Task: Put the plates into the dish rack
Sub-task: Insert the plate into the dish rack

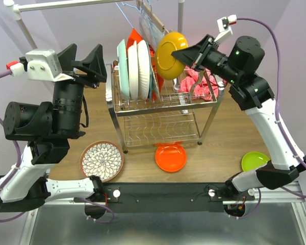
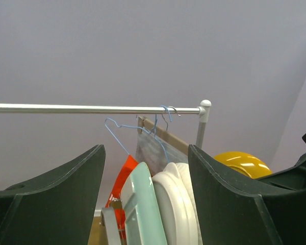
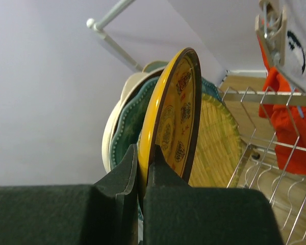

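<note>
**A:** What sits at the left of the overhead view?

**B:** The left gripper (image 1: 85,56) hangs in the upper left, beside the dish rack (image 1: 163,115). Its two fingers are spread wide with nothing between them. In the lower left, one white-and-brown floral plate (image 1: 102,161) lies flat on the wooden table (image 1: 229,132).

**A:** And the centre?

**B:** The chrome rack fills it, with two tiers. Three plates stand plainly upright in its upper shelf: one mint plate (image 1: 123,69) and two white plates (image 1: 144,66). Further rims crowd behind them, and I cannot separate those from here. One orange plate (image 1: 171,157) lies flat on the table just in front of the rack.

**A:** The right side?

**B:** The right gripper (image 1: 179,53) reaches in from the upper right. Its fingers pinch the rim of one yellow patterned plate (image 1: 169,53). The plate is held on edge above the upper shelf, just right of the standing row. I cannot tell whether it touches the wires. A pink cloth lies in the shelf's right end. One lime green plate (image 1: 254,161) lies in the lower right, just beside the right arm.

**A:** What do the wrist cameras add?

**B:** The left one looks between its own parted fingers. It sees the mint and white plates edge-on under a white clothes rail (image 2: 66,108). The right one shows the pinch close up. It also shows two more upright plates behind the yellow one: one teal plate (image 3: 126,125) and one tan plate (image 3: 214,143).
</note>
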You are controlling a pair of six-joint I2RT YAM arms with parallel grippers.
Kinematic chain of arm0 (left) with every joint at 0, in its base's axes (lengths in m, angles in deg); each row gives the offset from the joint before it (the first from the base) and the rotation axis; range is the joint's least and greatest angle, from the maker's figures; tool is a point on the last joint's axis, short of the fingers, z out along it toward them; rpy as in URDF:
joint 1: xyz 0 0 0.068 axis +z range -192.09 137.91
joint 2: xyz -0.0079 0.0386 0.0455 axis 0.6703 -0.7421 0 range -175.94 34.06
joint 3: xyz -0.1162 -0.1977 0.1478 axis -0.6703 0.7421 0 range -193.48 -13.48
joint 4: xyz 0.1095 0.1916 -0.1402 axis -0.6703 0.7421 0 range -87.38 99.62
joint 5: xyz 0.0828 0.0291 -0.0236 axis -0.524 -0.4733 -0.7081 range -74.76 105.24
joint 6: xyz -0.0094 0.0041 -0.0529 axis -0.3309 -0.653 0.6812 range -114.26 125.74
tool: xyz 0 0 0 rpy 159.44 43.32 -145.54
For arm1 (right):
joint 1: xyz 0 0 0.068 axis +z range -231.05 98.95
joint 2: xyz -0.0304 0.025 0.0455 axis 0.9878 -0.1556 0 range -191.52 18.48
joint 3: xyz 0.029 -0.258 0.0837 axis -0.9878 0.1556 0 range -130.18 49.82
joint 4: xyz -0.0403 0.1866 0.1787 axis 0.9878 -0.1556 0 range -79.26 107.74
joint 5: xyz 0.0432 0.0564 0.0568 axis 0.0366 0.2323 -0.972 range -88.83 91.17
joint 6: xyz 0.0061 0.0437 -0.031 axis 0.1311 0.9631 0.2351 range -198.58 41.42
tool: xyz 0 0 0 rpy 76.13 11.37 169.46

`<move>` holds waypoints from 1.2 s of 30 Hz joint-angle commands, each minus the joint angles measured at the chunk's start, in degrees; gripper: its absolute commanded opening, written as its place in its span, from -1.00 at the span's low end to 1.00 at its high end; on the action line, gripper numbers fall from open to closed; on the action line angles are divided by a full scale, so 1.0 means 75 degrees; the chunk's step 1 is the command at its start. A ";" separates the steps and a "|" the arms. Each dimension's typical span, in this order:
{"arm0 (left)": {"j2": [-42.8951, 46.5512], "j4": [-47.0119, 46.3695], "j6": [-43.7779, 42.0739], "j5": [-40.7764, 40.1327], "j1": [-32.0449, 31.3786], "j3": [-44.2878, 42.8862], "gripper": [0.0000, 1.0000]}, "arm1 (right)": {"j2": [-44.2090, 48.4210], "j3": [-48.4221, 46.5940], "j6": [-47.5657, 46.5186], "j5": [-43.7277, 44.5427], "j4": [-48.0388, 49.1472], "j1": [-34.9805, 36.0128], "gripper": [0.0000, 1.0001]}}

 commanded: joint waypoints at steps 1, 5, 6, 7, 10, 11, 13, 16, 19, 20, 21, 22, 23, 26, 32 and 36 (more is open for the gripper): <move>0.0379 -0.0315 0.0344 -0.0447 0.0033 0.0388 0.49 | -0.0065 -0.0268 -0.0399 0.1392 -0.0861 0.0555 -0.99; 0.0672 -0.0432 0.0496 -0.0505 0.0033 0.0728 0.50 | -0.0276 -0.0538 -0.0515 0.1852 -0.1296 0.0755 -0.99; 0.0777 -0.0444 0.0542 -0.0505 0.0033 0.0799 0.49 | -0.0311 -0.0573 -0.0551 0.1980 -0.1355 0.0825 -0.99; 0.0813 -0.0444 0.0566 -0.0529 0.0033 0.0881 0.49 | -0.0346 -0.0585 -0.0598 0.2167 -0.1437 0.0942 -0.99; 0.0965 -0.0456 0.0648 -0.0552 0.0033 0.1021 0.49 | -0.0393 -0.0585 -0.0704 0.2518 -0.1554 0.1095 -0.99; 0.1000 -0.0456 0.0672 -0.0564 0.0033 0.1057 0.49 | -0.0405 -0.0539 -0.0715 0.2544 -0.1566 0.1118 -0.99; 0.1059 -0.0468 0.0695 -0.0576 0.0033 0.1150 0.49 | -0.0429 -0.0503 -0.0716 0.2683 -0.1624 0.1177 -0.99; 0.1094 -0.0456 0.0730 -0.0622 0.0044 0.1221 0.49 | -0.0499 -0.0445 -0.0750 0.2813 -0.1660 0.1259 -0.99; 0.1118 -0.0468 0.0766 -0.0634 0.0033 0.1280 0.49 | -0.0546 -0.0456 -0.0891 0.3023 -0.1683 0.1341 -0.99; 0.1129 -0.0479 0.0777 -0.0646 0.0033 0.1315 0.49 | -0.0546 -0.0456 -0.0961 0.3047 -0.1683 0.1353 -0.99; 0.1129 -0.0503 0.0777 -0.0646 0.0033 0.1315 0.49 | -0.0534 -0.0445 -0.0996 0.3083 -0.1695 0.1365 -0.99; 0.1153 -0.0514 0.0777 -0.0646 0.0033 0.1350 0.49 | -0.0534 -0.0421 -0.1031 0.3118 -0.1707 0.1376 -0.99; 0.1153 -0.0573 0.0754 -0.0646 0.0033 0.1362 0.49 | -0.0534 -0.0398 -0.1055 0.3130 -0.1707 0.1400 -0.99; 0.1141 -0.0608 0.0707 -0.0646 0.0033 0.1374 0.49 | -0.0523 -0.0281 -0.1090 0.3188 -0.1695 0.1447 -0.99; 0.1165 -0.0608 0.0730 -0.0681 0.0033 0.1432 0.50 | -0.0616 -0.0198 -0.1231 0.3364 -0.1695 0.1564 -0.97; 0.1270 -0.0632 0.0800 -0.0693 0.0033 0.1537 0.49 | -0.0687 -0.0210 -0.1336 0.3446 -0.1707 0.1646 -0.81</move>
